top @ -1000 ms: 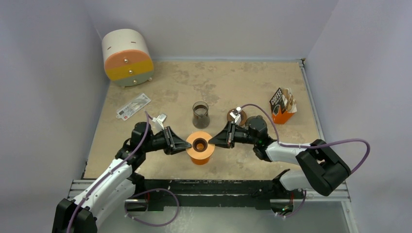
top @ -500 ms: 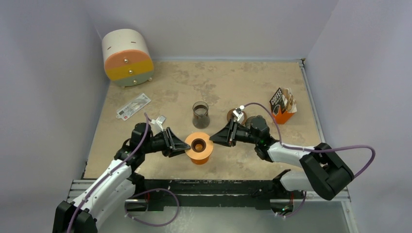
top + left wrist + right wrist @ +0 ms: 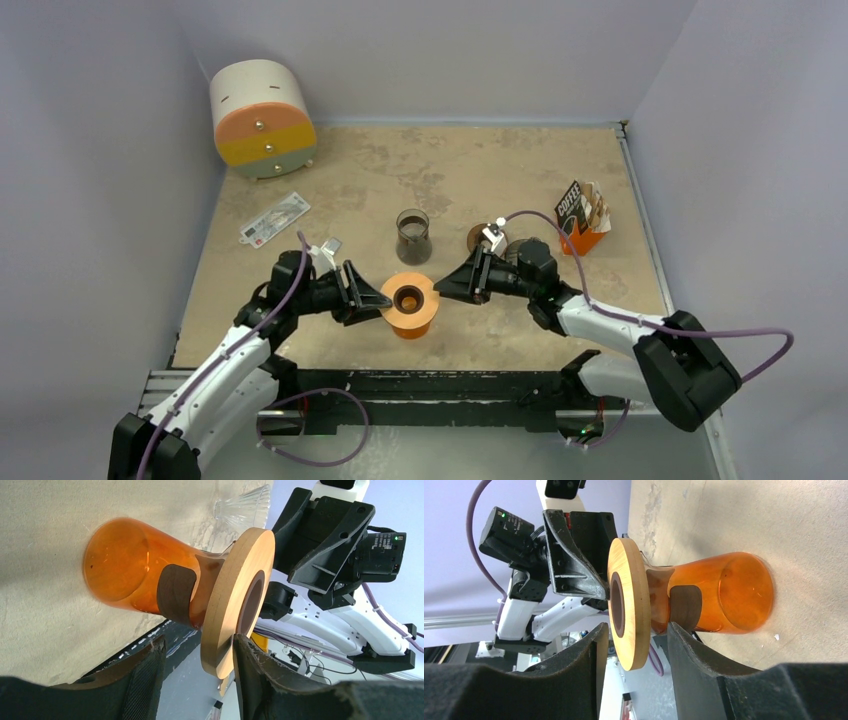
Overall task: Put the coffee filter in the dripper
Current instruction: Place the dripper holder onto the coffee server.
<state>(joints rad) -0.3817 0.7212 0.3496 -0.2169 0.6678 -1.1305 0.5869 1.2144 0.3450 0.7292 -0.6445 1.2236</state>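
Note:
The orange glass dripper (image 3: 410, 305) with a wooden ring on top stands at the table's near middle. It also shows in the left wrist view (image 3: 130, 572) and the right wrist view (image 3: 724, 592). My left gripper (image 3: 383, 299) is open at its left side, jaws straddling the ring's edge (image 3: 199, 645), one finger (image 3: 250, 665) against the ring's top face. My right gripper (image 3: 441, 290) is open at its right side, jaws straddling the ring (image 3: 638, 635) without touching. Paper filters stand in an orange box (image 3: 580, 218) at the right. Neither gripper holds a filter.
A glass beaker (image 3: 412, 236) with dark contents stands just behind the dripper. A small brown round object (image 3: 478, 238) sits behind my right gripper. A round drawer unit (image 3: 262, 118) is at the back left, with a flat packet (image 3: 274, 219) in front of it.
My right arm's elbow has swung to the right and its gripper has hardly moved. My left gripper has hardly moved. The dripper stays put.

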